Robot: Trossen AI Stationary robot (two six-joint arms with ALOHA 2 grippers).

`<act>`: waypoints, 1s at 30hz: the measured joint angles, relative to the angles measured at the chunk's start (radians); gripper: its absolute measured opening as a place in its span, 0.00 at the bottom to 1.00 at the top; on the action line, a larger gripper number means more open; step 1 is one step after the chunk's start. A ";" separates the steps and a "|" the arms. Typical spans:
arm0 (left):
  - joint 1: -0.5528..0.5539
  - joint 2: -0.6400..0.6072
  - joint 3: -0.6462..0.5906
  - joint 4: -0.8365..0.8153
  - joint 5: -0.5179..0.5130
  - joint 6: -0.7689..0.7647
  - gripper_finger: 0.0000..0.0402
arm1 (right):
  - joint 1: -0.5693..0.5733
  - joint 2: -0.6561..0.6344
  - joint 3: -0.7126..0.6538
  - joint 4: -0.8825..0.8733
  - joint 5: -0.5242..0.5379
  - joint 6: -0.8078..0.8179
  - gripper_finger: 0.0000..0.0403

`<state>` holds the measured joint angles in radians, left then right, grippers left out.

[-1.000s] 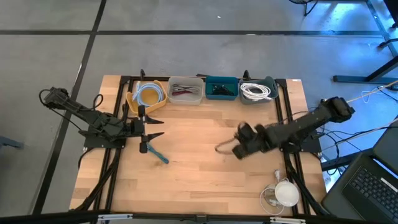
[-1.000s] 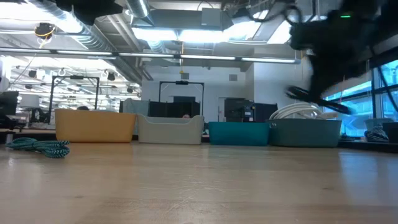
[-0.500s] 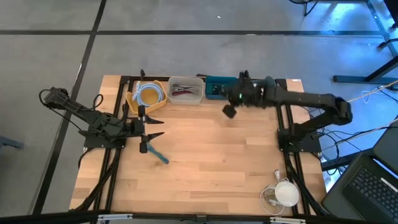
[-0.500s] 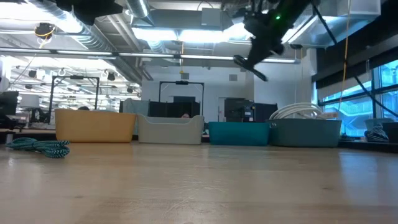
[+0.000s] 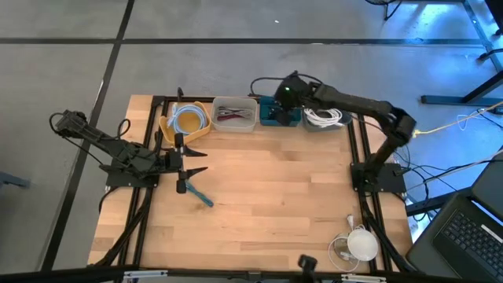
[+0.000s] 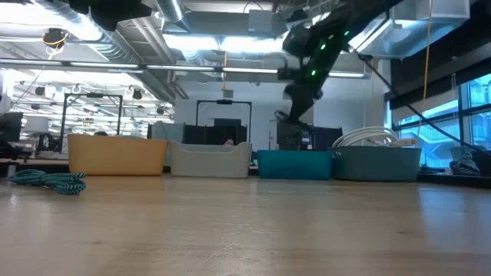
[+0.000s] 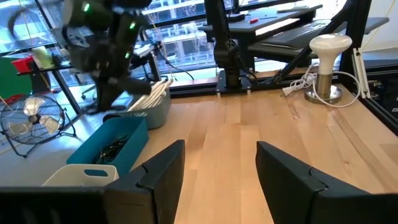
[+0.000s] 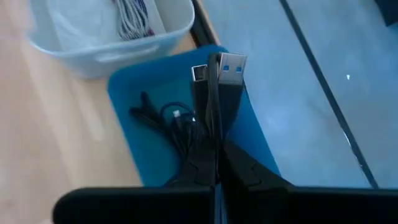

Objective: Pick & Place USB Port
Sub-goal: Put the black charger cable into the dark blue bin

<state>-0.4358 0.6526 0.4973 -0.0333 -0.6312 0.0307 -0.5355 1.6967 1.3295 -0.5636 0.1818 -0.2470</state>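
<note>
My right gripper [image 5: 287, 91] hovers over the teal bin [image 5: 279, 112] at the table's far edge and is shut on a black USB cable. Its two plugs [image 8: 222, 67] stick out past the fingertips in the right wrist view, above black cables [image 8: 166, 119] lying in the bin. In the low view the gripper [image 6: 303, 96] hangs high above the bins. My left gripper [image 5: 192, 161] waits open at the table's left side, also seen open in the left wrist view [image 7: 221, 168]. My right gripper pinches the black USB cable between its two shut fingers [image 8: 205, 158], just behind the plugs. The blue-tongued USB-A plug [image 8: 232, 65] and a smaller plug [image 8: 199, 73] stick out beyond the fingertips. The cable is lifted clear, and a black loop [image 5: 263, 82] trails off past the far edge.
Several bins line the far edge: yellow with a pale blue cable [image 5: 187, 119], white [image 5: 234, 114], teal, and grey with a white cable [image 5: 326, 115]. A teal braided cable [image 5: 200, 196] lies near the left gripper. A white lamp-like object [image 5: 361, 242] stands at the near right corner.
My right arm has swung from the table's right middle up and toward the far edge, carrying the black cable with it, and now stands over the teal bin. The left arm has kept still.
</note>
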 joint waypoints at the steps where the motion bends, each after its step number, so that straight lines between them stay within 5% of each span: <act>1: 0.000 0.000 0.000 0.000 0.000 0.000 0.47 | -0.007 0.031 0.017 -0.010 0.000 -0.018 0.00; 11: 0.000 0.000 0.000 0.000 0.000 0.000 0.47 | -0.082 0.223 0.118 -0.035 -0.003 -0.102 0.00; 30: 0.000 0.000 0.000 0.000 0.000 0.000 0.47 | -0.130 0.320 0.118 -0.016 -0.081 -0.099 0.02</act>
<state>-0.4358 0.6526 0.4973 -0.0335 -0.6312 0.0307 -0.6659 2.0167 1.4479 -0.5793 0.1005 -0.3460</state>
